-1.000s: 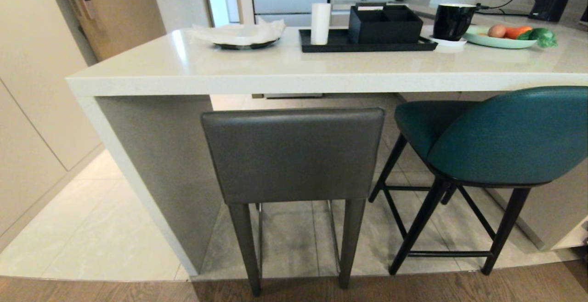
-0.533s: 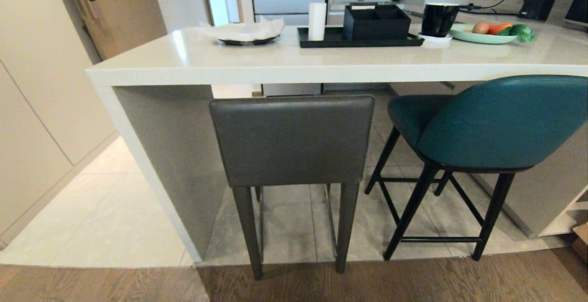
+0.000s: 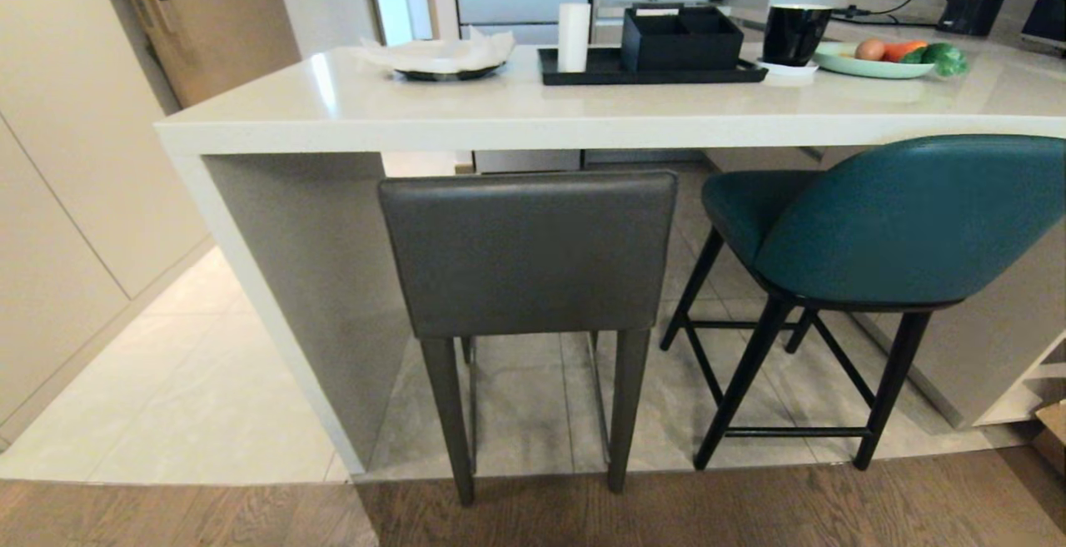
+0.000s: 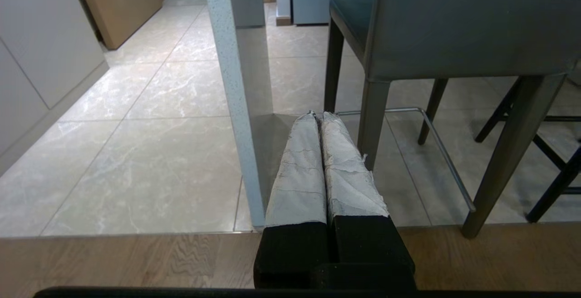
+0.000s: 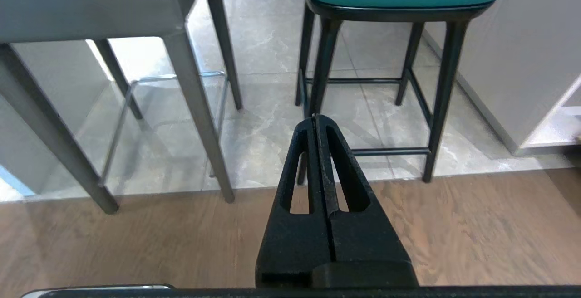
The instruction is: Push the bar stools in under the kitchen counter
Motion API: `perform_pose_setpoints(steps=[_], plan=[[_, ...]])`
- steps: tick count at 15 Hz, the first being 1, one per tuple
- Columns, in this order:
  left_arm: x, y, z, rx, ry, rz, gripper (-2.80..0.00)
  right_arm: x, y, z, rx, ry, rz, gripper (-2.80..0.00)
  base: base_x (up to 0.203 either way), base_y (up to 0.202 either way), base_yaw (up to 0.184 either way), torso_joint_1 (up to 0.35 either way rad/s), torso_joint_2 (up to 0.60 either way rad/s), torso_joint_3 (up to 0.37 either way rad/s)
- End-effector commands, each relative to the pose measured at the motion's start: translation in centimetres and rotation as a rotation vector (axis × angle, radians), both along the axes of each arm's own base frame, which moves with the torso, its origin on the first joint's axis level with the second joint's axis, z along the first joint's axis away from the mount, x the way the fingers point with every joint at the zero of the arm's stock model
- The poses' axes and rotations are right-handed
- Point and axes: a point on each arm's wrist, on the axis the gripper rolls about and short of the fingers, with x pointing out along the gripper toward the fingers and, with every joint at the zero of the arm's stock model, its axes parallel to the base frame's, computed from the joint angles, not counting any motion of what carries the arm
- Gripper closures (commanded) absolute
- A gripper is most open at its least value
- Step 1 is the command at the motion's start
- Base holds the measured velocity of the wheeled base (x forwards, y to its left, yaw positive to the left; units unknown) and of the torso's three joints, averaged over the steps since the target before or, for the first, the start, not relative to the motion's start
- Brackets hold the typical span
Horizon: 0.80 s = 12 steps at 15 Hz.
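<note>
Facing the kitchen bench (image 3: pixel 533 118), the robot waits with 2 bar stools before it and neither arm visible from its head. The dark grey stool (image 3: pixel 527 254) stands with its flat back just below the bench edge, rear legs on the seam where tile meets the wood floor (image 3: pixel 749 514). The teal stool (image 3: pixel 899 222) beside it sits angled, its back clear of the slab. The left gripper (image 4: pixel 317 115) has its taped fingers pressed together, low and near the white side panel (image 3: pixel 250 280); the right gripper (image 5: pixel 316 117) is likewise closed, aimed at the teal stool's black legs. No push looks begun. Next comes contact on a stool back and a straight shove forward. Open tile lies under the bench, though the panel crowds the grey stool's left.
</note>
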Motion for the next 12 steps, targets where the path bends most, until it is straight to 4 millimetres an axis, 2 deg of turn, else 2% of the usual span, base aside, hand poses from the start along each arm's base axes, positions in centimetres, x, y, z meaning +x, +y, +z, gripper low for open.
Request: perform_pose_setpoints(steps=[1, 12], plan=[[0.35, 0.0, -1.09, 0.001, 0.041, 0.001, 0.0, 0.03, 0.0, -0.03, 0.0, 0.003, 0.0, 0.0, 0.005, -0.082, 0.007, 0.002, 0.0, 0.007], [0.35, 0.0, -1.09, -0.004, 0.041, 0.002, 0.0, 0.03, 0.0, -0.03, 0.001, 0.003, 0.0, 0.0, 0.0, -0.191, 0.001, 0.001, 0.0, 0.004]])
